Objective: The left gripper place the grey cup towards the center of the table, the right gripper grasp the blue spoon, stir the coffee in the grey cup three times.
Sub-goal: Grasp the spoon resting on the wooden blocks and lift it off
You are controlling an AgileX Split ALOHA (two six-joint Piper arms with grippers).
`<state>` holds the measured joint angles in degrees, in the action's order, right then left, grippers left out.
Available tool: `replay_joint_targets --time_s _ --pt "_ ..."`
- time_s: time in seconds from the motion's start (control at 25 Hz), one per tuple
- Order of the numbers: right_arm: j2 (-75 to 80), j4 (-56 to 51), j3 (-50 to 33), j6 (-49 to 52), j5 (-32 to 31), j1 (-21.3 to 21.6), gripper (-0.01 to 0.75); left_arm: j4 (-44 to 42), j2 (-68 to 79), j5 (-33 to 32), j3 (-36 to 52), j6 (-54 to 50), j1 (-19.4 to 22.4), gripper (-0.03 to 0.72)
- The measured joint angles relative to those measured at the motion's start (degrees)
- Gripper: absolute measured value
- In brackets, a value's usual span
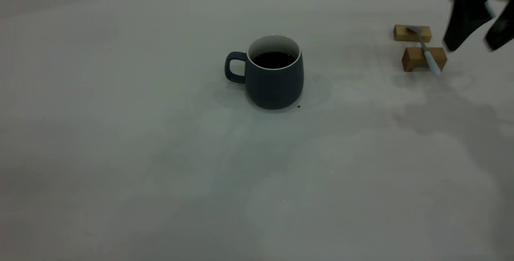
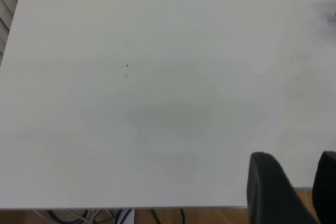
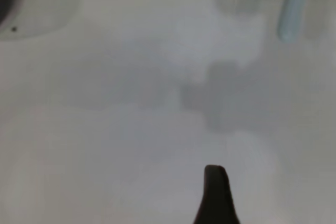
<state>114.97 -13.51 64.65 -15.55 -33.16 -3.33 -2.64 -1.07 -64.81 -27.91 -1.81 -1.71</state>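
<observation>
Grey cup (image 1: 274,77) upright near surface (image 1: 160,172) center, coffee (image 1: 274,59) inside, handle toward left side. Blue spoon (image 1: 425,49) lies across two wooden blocks (image 1: 421,58) at far right. Right pincer (image 1: 474,46) hovers just beside spoon, fingers spread, holding nothing. Left pincer (image 2: 291,192) over bare surface edge, fingers partly closed

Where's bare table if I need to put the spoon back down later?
Bare table spreads left of and in front of the grey cup, and between it and the wooden blocks. It is crowded around the blue spoon, with the right gripper above.
</observation>
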Motion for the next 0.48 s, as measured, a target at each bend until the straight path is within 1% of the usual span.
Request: replay_joint_targets --time_s 0.24,0.48 --pt "10.71 1.47 7.76 0.00 -0.15 -0.16 0.625 0.04 0.00 0.00 0.00 0.00 0.00 0.277" --pt "14.05 3.61 10.94 0.06 1.95 -0.16 0.625 0.04 0.00 0.00 0.00 0.00 0.00 0.277"
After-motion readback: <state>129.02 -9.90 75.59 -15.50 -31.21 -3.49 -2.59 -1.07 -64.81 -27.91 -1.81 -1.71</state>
